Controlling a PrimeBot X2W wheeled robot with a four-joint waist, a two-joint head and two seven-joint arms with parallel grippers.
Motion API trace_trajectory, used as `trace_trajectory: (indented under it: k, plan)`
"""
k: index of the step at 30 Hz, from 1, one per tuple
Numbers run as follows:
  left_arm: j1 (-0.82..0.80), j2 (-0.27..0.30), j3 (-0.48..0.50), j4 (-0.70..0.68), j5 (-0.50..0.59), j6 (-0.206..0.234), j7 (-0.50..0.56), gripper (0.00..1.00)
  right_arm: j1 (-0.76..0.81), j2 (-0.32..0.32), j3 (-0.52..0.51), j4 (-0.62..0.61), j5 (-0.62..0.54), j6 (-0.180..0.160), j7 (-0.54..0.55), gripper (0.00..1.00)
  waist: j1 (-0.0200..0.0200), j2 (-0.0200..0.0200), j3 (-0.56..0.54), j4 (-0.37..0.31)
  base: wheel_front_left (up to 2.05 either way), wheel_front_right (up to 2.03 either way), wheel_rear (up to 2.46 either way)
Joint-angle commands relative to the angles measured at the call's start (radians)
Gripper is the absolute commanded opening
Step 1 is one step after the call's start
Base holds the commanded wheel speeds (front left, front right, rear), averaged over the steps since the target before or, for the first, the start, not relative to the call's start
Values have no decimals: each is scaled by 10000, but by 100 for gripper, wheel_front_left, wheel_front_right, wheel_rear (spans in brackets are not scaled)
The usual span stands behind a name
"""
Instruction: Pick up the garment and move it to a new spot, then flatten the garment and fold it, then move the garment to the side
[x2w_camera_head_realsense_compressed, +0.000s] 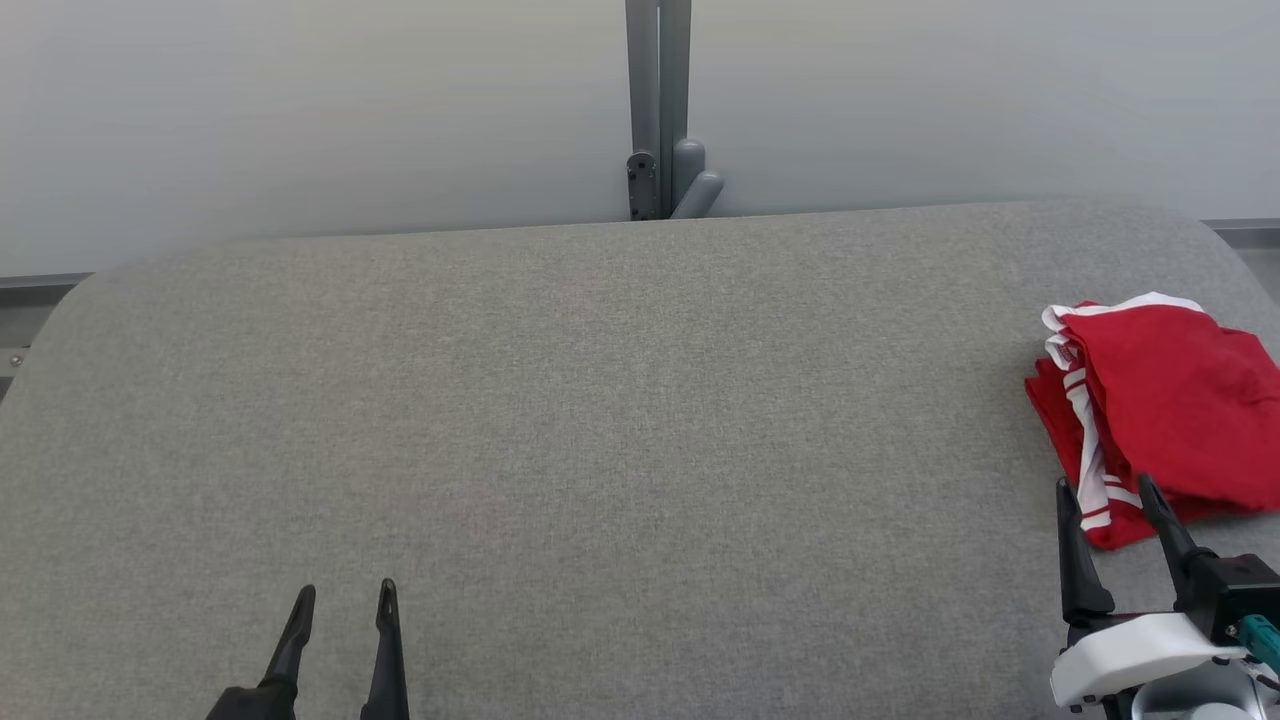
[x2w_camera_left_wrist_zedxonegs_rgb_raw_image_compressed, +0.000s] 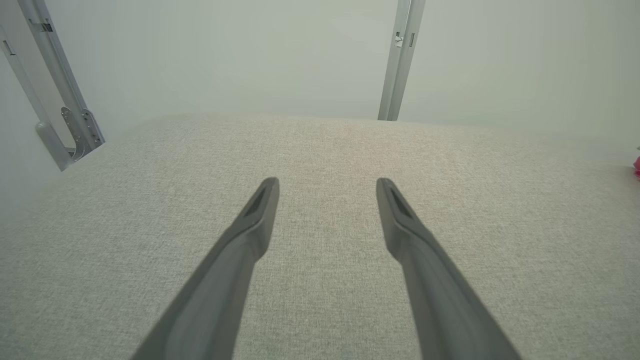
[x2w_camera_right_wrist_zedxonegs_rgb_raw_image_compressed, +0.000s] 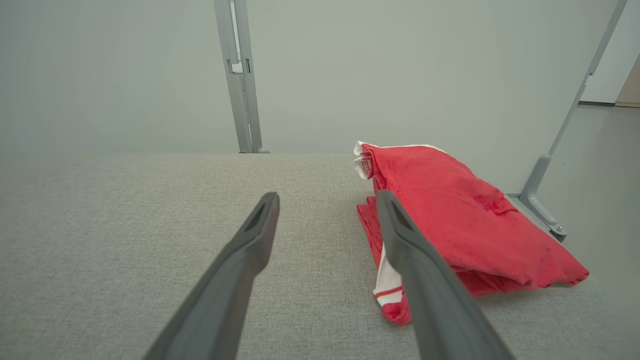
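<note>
Now, head view – garment (x2w_camera_head_realsense_compressed: 1170, 400): red w/ white trim, bunched or roughly folded, at 3 o'clock on grey table (x2w_camera_head_realsense_compressed: 600, 400), near its R edge. Prob put there to leave mid-table free for spreading.
Head view – R gripper (x2w_camera_head_realsense_compressed: 1104, 483): at 4 o'clock, fingers spread, nothing between. Garment sits just past tips at 12–1 o'clock; hem overlaps R fingertip in pic. Contact: can't tell.
Head view – L gripper (x2w_camera_head_realsense_compressed: 347, 587): at 7 o'clock, fingers apart, empty, well apart from garment. Looks parked out of the way.
L wrist view – L gripper (x2w_camera_left_wrist_zedxonegs_rgb_raw_image_compressed: 327, 181): released, bare table ahead. Reddish speck at 3 o'clock edge, prob garment.
R wrist view – R gripper (x2w_camera_right_wrist_zedxonegs_rgb_raw_image_compressed: 327, 195): wide, holding nothing. L finger over bare table, R finger crosses garment's near-L edge.
R wrist view – garment (x2w_camera_right_wrist_zedxonegs_rgb_raw_image_compressed: 450, 215): at 1–2 o'clock off tips, offset R, not centred between fingers. A grab would need a shift toward 2 o'clock, I reckon.
</note>
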Motion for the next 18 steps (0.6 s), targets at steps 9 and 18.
trace_trajectory:
  k: [9,18]
  plan:
    - [-271,27,187,539,38,-253,-26,100,469,380,-293,-470,-1008,-10,-63,100,0,-1,8,266,0,0,0]
    - [-271,27,228,657,-44,-255,-26,100,605,426,-81,-493,-912,-10,-66,100,0,-1,42,262,0,0,0]
